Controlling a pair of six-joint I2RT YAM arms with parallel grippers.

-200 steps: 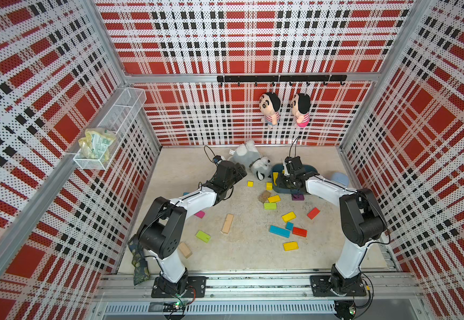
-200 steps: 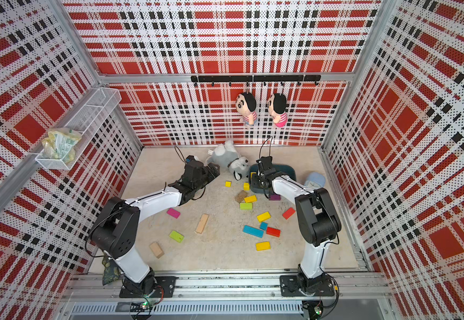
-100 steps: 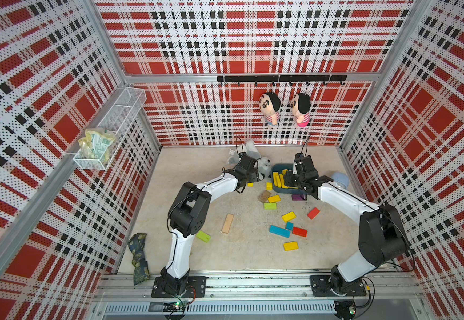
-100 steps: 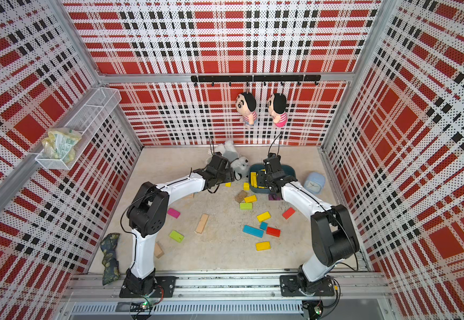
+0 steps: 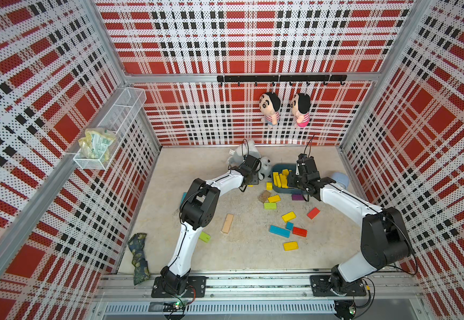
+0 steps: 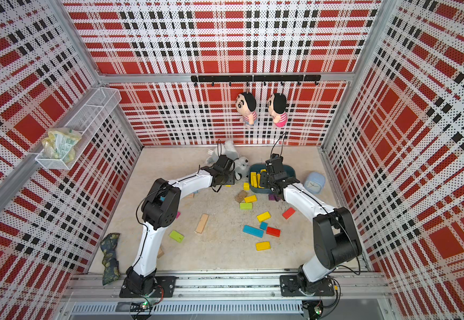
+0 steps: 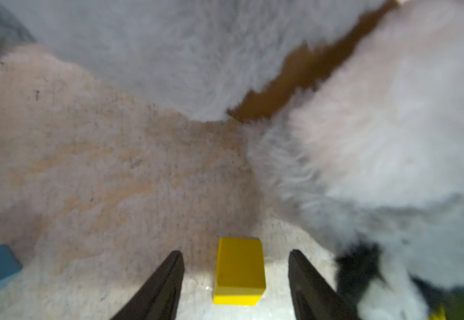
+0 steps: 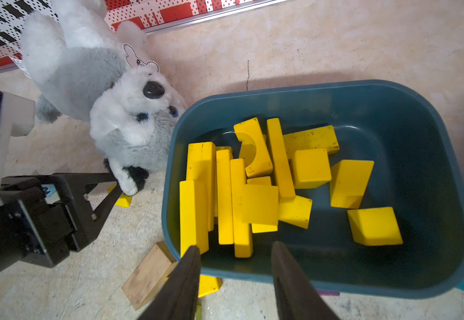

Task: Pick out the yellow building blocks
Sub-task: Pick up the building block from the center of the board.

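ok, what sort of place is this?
Probably a lab robot cell, not a home: plaid perforated panels, two robot arms on an aluminium rail, plush dog beside a teal bin of yellow building blocks.

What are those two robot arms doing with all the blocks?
They are sorting by colour. The left tool stands open around a small yellow block on the floor beside the plush dog. The right tool hangs open and empty over the blue tub holding many yellow blocks. Others lie on the floor.

Reaching with left pincer [image 6: 226, 181] beside the plush dog [image 6: 242, 164]; hovering with right pincer [image 6: 264, 179] over teal bin [image 6: 290, 168] holding yellow building blocks [image 6: 254, 179].
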